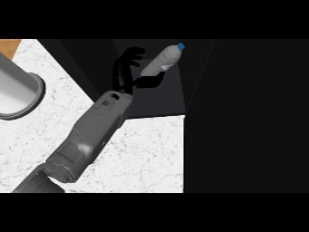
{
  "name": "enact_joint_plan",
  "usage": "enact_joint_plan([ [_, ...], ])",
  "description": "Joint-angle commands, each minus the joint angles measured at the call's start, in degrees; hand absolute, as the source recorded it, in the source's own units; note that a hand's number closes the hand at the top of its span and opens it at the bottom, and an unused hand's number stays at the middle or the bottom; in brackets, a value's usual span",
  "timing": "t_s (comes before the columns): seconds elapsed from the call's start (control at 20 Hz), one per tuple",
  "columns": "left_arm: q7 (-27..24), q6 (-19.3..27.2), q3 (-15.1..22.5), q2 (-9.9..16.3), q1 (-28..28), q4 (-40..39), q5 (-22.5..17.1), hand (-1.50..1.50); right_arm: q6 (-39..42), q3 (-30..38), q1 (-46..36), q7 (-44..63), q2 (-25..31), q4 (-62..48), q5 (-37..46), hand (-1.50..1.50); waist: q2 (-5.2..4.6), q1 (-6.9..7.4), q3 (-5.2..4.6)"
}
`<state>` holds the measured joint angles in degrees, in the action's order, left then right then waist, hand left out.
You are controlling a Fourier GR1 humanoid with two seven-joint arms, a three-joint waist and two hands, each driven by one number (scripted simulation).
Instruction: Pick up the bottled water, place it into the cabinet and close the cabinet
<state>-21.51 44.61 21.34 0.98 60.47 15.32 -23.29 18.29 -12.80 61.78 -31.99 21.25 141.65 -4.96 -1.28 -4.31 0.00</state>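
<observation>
Over the white marbled counter, one grey forearm came in from the lower left edge and ran up and to the right, toward a dark cabinet opening. Which arm it was could not be settled from this single view; it entered on the left side of the view, so it was noted as the left one with some doubt. Its black hand sat just inside the dark recess, fingers spread upward and apart, thumb side bent out to the right.

Bottled water: clear body, blue cap at upper right, tilted with the cap end higher and further right. Its lower end lay against the thumb side of the hand, touching or nearly so. Whether the thumb truly pinched the bottle could not be told; the upper fingers stood clear of it and were not wrapped round it. Bottle was inside the outline of the cabinet opening, above the grey inner floor of the cabinet.

To the right, a broad black panel filled the view, edge running top to bottom beside the counter.

At upper left, a large grey cylinder with a flanged rim stood on the counter, well apart from the hand. Behind it, a strip of orange-brown surface.

No second hand was seen.
</observation>
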Motion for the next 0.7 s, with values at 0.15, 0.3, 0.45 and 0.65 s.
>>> enact_joint_plan([
  [0.15,-1.7,4.8,-1.0,-0.3,4.2,-6.9,1.8,-1.5,0.6,-0.8,0.4,1.7,-0.7,3.6,-3.8,-1.5,-0.33,-0.31,-0.08],
  [0.3,-5.7,1.1,-2.6,-0.5,4.4,-5.0,0.7,-1.5,1.4,-0.6,-0.5,1.6,-0.5,3.2,-4.1,-1.5,-0.57,-0.39,-0.13],
  [0.45,-11.4,-2.3,-7.8,0.2,4.2,1.9,-3.8,-1.5,1.2,0.7,1.2,1.9,-0.4,4.7,-4.7,-1.5,-0.05,0.72,-0.22],
  [0.65,-18.4,-12.7,-11.0,-0.9,2.4,6.5,-7.1,1.5,1.9,1.2,-1.6,1.5,-0.1,2.2,-4.5,-1.5,-0.26,1.09,-0.19],
])
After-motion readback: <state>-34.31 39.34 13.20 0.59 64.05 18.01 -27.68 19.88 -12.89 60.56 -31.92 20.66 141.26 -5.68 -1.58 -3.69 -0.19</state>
